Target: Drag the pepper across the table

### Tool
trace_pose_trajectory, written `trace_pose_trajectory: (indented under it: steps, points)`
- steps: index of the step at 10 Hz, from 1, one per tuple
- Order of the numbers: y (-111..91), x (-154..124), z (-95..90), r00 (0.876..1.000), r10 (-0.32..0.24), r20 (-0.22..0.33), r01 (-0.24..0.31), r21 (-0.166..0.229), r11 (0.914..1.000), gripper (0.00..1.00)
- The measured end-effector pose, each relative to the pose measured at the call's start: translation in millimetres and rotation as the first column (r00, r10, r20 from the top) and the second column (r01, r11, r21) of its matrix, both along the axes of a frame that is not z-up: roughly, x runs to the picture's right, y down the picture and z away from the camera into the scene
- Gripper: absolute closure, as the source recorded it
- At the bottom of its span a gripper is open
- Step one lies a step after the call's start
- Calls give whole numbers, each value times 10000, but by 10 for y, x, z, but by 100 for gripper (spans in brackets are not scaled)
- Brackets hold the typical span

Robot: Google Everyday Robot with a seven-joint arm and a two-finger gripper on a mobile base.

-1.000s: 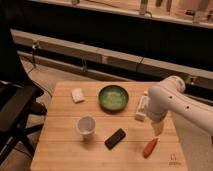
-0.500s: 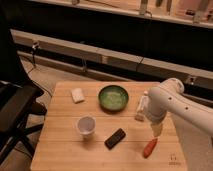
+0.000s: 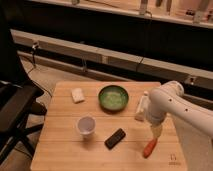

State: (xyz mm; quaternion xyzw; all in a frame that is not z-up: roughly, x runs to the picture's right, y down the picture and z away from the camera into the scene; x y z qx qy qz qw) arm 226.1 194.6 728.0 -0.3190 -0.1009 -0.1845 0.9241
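Note:
The red-orange pepper point(image 3: 149, 147) lies on the light wooden table point(image 3: 65, 145) near its front right, to the right of the black phone point(image 3: 115, 138). The white arm comes in from the right, and my gripper point(image 3: 156, 131) hangs from it just above the pepper's upper end. I cannot tell whether it touches the pepper. A small dark logo mark point(image 3: 173, 159) sits at the table's front right corner.
A green bowl point(image 3: 113, 97) stands at the back middle. A white cup point(image 3: 86, 125) is left of the phone. A small white block point(image 3: 77, 95) lies at the back left. A white tube point(image 3: 140, 109) stands beside the arm. A black chair point(image 3: 15, 107) is to the left.
The gripper has lowered slightly towards the pepper. The pepper and the other things have not moved.

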Motion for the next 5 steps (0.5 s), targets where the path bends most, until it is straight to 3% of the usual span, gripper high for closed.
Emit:
trace_pose_trajectory:
  steps: [2,5]
  points:
    - [103,85,-59,10000,-86,-34,86,-115,9999,20]
    - [547,222,43,10000,-68,32,69,-393,9992,20]
